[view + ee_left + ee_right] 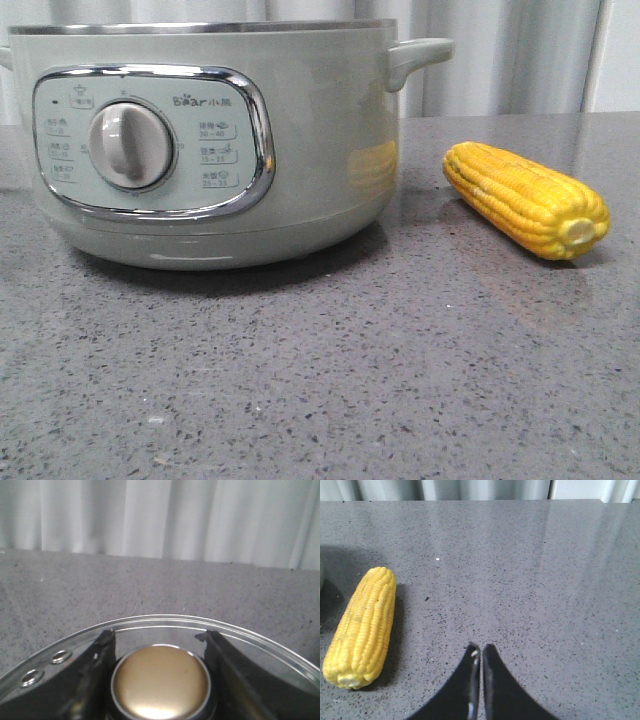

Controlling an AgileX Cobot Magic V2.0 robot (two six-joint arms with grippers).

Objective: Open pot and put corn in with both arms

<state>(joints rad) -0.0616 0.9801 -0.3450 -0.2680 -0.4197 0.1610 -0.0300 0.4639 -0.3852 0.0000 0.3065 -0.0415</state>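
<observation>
The pale green pot [200,140] stands on the grey table, with its dial panel facing me and its steel rim at the top edge of the front view. The yellow corn [525,198] lies on the table beside the pot and also shows in the right wrist view [362,627]. In the left wrist view a glass lid [165,622] with a gold knob [160,682] fills the lower part. My left gripper [156,635] is closed around the knob, one finger on each side. My right gripper [481,647] is shut and empty above bare table, apart from the corn. Neither gripper shows in the front view.
The grey speckled table [320,380] runs from the pot to the front edge. A white curtain [510,50] hangs behind the table. Two steam holes [47,667] sit near the lid's rim. The lid does not rest on the pot.
</observation>
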